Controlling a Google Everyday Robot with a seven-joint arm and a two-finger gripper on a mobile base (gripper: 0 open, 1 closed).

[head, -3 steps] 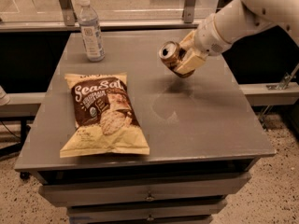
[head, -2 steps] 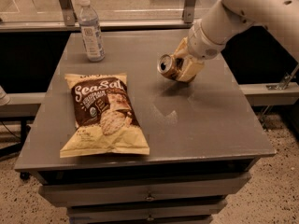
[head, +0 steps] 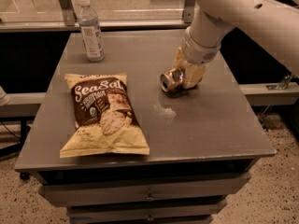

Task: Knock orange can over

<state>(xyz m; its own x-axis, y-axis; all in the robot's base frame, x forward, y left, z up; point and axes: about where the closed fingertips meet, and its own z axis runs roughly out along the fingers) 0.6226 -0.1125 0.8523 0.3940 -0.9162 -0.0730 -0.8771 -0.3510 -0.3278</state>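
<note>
The orange can (head: 169, 81) lies tipped on its side at the middle right of the grey table (head: 210, 120), with its silver top facing left toward the camera. My gripper (head: 183, 78) comes down from the upper right on a white arm and is opening around the can's body, with cream fingers (head: 192, 73) on either side of it. The can's lower edge is at or just above the table top; I cannot tell whether it touches.
A clear plastic water bottle (head: 90, 30) stands upright at the table's back left. A large SeaSalt chip bag (head: 103, 114) lies flat on the left half. Drawers sit under the table's front edge. A rail runs behind the table.
The gripper has moved down and toward the table's middle with the can in it. The can has come from tilted in the air to lying low at the table top.
</note>
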